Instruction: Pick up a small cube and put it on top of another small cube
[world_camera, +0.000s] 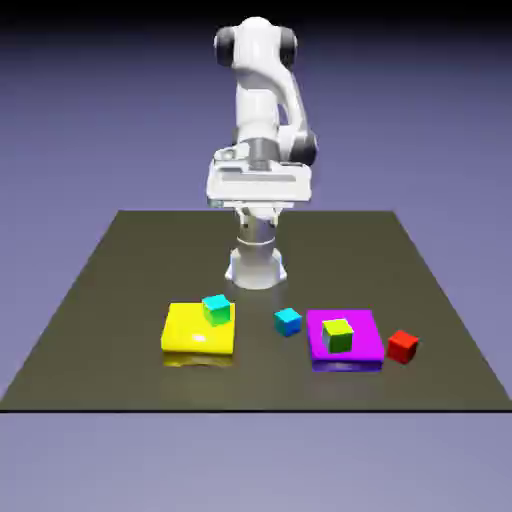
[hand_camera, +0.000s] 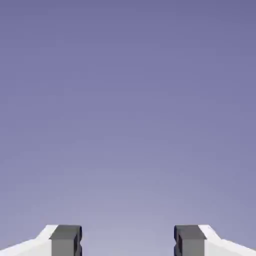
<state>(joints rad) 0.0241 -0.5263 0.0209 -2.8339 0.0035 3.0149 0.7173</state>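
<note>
Overhead, the gripper waits with jaws apart and nothing between them

Nearest the camera in the exterior view, the red cube (world_camera: 402, 346) sits on the dark bench (world_camera: 90, 330) toward the exterior view's right, just beside a flat magenta slab (world_camera: 365, 330) but not on it; a yellow-green cube (world_camera: 337, 335) stands on that slab, near its middle. Toward the exterior view's left lies a flat yellow slab (world_camera: 185, 330); a cyan-topped cube with green sides (world_camera: 216, 309) rests on its far right corner. Between the two slabs, a little farther back and directly on the bench, stands the small cube with cyan top and blue sides (world_camera: 288, 321), well apart from the red cube, with the magenta slab lying between them. Farther still, the white arm (world_camera: 262, 100) rises from its base near the bench's middle and folds over itself; its hand is held high above the bench, clear of every cube. In the hand view the gripper (hand_camera: 128, 241) shows its two grey fingertips (hand_camera: 65, 240) spread wide, only the plain blue-violet backdrop (hand_camera: 128, 100) between them; nothing is held.
</note>
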